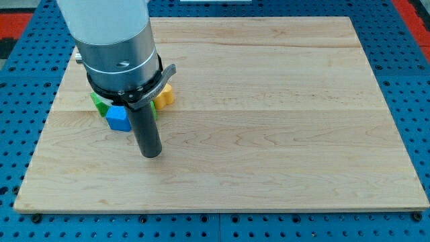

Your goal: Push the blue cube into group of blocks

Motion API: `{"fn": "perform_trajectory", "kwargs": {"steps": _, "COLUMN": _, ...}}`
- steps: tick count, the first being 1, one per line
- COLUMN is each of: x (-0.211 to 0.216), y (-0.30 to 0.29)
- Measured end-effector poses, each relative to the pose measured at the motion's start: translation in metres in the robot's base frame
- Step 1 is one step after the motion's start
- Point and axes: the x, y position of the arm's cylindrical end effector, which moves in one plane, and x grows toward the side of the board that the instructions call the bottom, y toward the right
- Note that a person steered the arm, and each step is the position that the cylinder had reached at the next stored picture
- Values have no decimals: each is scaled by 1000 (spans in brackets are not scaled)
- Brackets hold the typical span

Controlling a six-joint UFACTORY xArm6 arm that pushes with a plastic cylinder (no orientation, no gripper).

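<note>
The blue cube [118, 118] lies on the wooden board at the view's left. It touches a group of blocks partly hidden under the arm: a green block [99, 104] at its upper left and a yellow block [164, 97] to the right, with a bit of green by the rod. My tip [152, 154] rests on the board just below and to the right of the blue cube, a short gap apart.
The wooden board [269, 121] lies on a blue pegboard table [20, 81]. The arm's large grey body [117, 47] covers the board's upper left corner and hides part of the block group.
</note>
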Motion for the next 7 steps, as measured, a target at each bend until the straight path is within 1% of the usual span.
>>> {"fn": "perform_trajectory", "kwargs": {"steps": 2, "x": -2, "y": 0}}
{"fn": "perform_trajectory", "kwargs": {"steps": 4, "x": 2, "y": -50}}
{"fn": "perform_trajectory", "kwargs": {"steps": 7, "x": 1, "y": -54}}
